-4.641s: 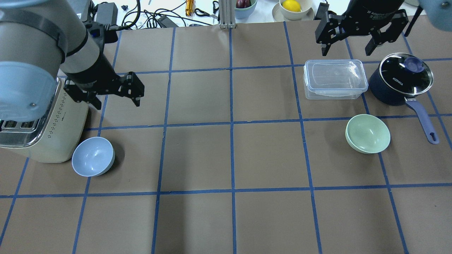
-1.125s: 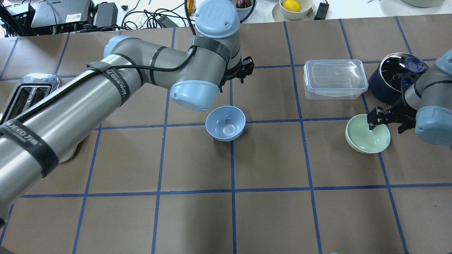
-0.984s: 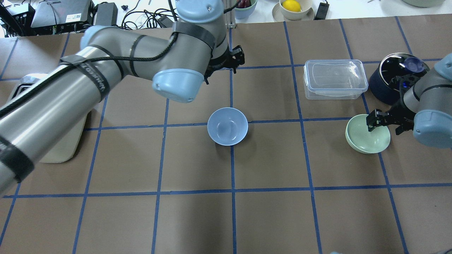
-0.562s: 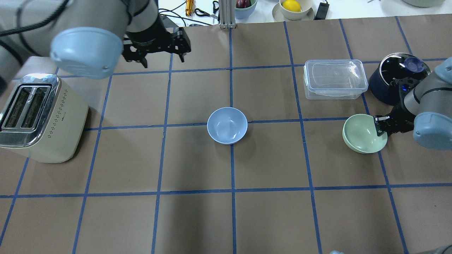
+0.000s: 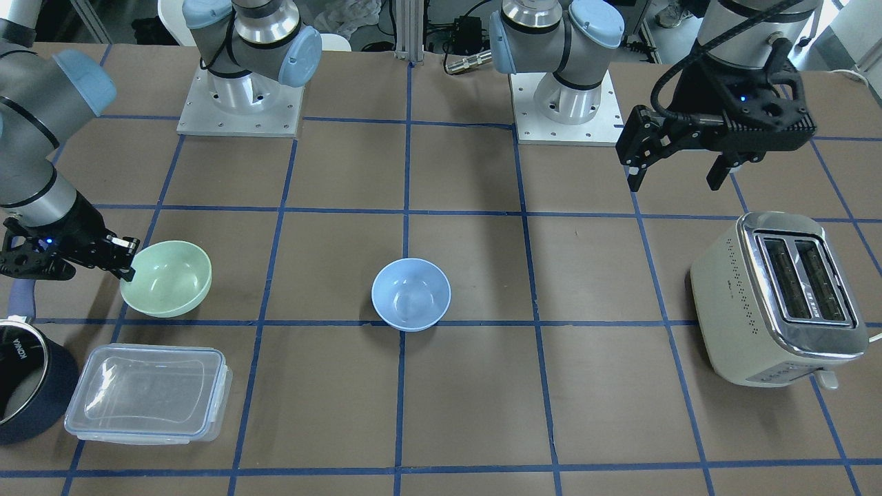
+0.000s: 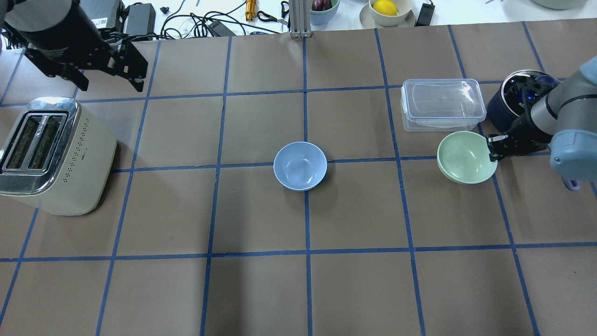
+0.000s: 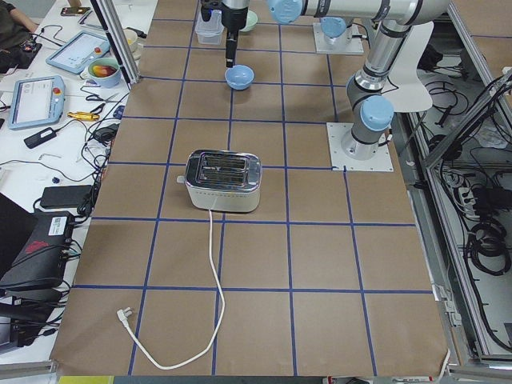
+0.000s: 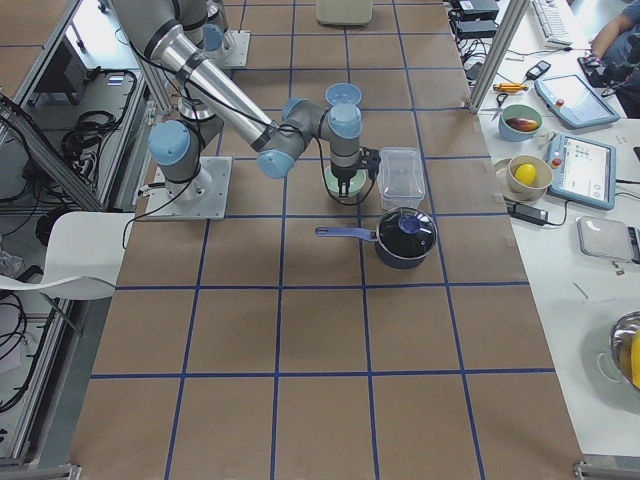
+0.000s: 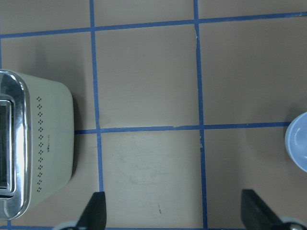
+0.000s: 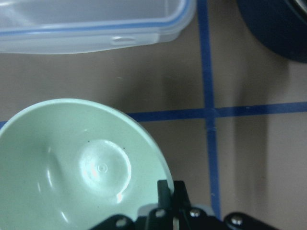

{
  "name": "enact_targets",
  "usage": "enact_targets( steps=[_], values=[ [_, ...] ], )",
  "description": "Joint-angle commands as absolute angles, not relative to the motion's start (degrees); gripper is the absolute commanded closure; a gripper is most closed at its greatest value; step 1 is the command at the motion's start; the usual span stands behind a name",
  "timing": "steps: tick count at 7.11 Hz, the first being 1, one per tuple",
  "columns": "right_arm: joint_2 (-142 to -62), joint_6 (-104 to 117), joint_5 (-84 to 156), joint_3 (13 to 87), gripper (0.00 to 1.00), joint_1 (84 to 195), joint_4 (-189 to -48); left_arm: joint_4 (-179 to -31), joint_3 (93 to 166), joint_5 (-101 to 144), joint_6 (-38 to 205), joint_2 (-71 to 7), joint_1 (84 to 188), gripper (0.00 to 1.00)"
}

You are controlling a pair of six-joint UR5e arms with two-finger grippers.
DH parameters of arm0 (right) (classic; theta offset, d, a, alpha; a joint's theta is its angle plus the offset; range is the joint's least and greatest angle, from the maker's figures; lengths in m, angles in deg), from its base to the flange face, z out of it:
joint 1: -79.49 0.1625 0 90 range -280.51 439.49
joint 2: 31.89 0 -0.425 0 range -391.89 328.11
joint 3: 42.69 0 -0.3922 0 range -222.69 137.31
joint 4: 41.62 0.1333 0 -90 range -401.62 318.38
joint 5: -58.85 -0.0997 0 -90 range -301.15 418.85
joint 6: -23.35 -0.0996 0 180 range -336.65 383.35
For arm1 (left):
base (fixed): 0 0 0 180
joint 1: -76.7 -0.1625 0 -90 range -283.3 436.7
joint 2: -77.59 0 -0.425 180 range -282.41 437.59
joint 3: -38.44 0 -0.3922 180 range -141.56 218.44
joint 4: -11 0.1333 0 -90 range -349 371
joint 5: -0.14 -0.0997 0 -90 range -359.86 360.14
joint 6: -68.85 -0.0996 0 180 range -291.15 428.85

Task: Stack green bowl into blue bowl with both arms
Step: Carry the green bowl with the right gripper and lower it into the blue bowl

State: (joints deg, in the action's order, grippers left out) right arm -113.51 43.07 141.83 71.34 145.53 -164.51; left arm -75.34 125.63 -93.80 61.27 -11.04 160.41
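While the right fingers [image 10: 164, 190] pinch the green bowl [image 6: 464, 156] by its rim, carry it level and centre it over the blue bowl [image 6: 300, 165]; the left fingers [image 9: 95, 213] hang spread, well apart.

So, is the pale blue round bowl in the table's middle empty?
Empty: the pale blue round bowl shows a bare inside; the mint-green round bowl is apart, rim pinched by the right claw.

Table [image 6: 261, 289]: toaster [image 6: 56, 158], blue bowl [image 6: 300, 165], container [image 6: 440, 103], pot [image 6: 501, 112]
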Motion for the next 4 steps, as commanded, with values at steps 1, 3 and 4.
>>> enact_targets(
  steps=[1, 3, 4],
  values=[
    [-113.3, 27.9, 139.3, 61.0, 1.00, 157.7, -151.0, -75.5, 126.2, -93.3, 61.7, -10.1, 159.6, 0.00],
    [-110.0, 10.6, 134.5, 60.0, 1.00, 173.8, -151.9, -75.0, 125.4, -92.6, 68.1, -11.9, 162.3, 0.00],
    [-107.7, 4.6, 134.3, 59.0, 1.00, 179.4, -154.6, -74.9, 125.4, -92.6, 69.1, -12.1, 163.2, 0.00]
  ],
)
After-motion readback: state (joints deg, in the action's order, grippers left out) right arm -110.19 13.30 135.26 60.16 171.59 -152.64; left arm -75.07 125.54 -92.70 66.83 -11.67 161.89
